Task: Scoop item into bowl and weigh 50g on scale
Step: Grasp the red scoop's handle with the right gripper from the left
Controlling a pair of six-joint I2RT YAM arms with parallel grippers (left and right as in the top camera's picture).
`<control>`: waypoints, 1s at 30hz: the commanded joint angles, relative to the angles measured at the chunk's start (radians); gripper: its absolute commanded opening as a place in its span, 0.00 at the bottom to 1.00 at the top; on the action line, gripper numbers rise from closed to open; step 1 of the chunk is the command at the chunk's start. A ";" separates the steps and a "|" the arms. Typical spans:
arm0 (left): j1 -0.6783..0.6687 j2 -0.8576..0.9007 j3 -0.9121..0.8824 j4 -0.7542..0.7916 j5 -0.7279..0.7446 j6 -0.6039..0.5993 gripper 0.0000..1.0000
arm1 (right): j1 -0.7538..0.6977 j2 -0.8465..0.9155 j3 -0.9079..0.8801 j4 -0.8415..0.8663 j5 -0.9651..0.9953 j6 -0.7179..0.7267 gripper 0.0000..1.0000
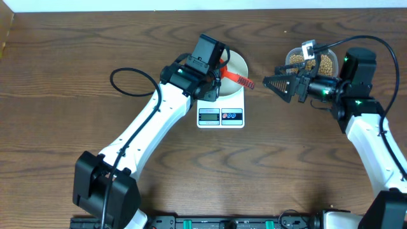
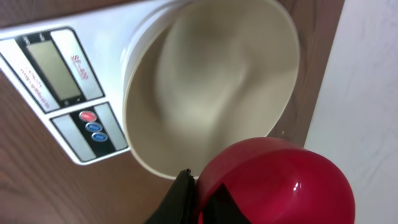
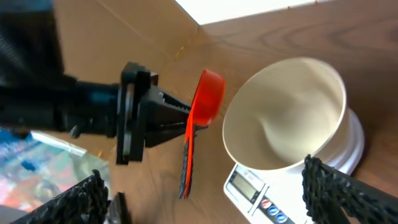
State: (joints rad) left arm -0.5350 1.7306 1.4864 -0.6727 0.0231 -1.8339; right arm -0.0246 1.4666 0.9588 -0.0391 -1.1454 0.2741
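Note:
The white bowl (image 1: 238, 63) stands on the white scale (image 1: 220, 109) and looks empty in the left wrist view (image 2: 211, 81) and the right wrist view (image 3: 286, 112). My left gripper (image 1: 216, 69) is shut on a red scoop (image 1: 238, 80) beside the bowl's near-left rim. The scoop's red cup (image 2: 273, 180) fills the lower part of the left wrist view, and its inside is hidden. My right gripper (image 1: 275, 83) is open and empty, right of the scale, pointing left. The tan beans (image 1: 321, 62) lie in a clear tub behind it.
The scale's display and buttons (image 2: 62, 68) face the table's front. The clear tub (image 1: 297, 56) stands at the back right, close to my right wrist. A black cable (image 1: 127, 79) loops from my left arm above the wood.

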 commanded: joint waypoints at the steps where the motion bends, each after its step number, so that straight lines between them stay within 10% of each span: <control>1: -0.028 0.009 0.010 -0.004 -0.009 -0.012 0.07 | 0.043 0.026 0.016 -0.006 0.071 0.121 0.89; 15: -0.040 0.009 0.010 -0.004 -0.009 -0.024 0.07 | 0.211 0.039 0.013 -0.006 0.325 0.279 0.45; 30: -0.040 0.009 0.010 -0.004 -0.009 -0.027 0.07 | 0.245 0.039 0.013 -0.005 0.324 0.279 0.24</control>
State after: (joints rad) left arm -0.5762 1.7306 1.4864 -0.6735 0.0231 -1.8561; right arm 0.2142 1.5005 0.9588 -0.0437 -0.8284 0.5526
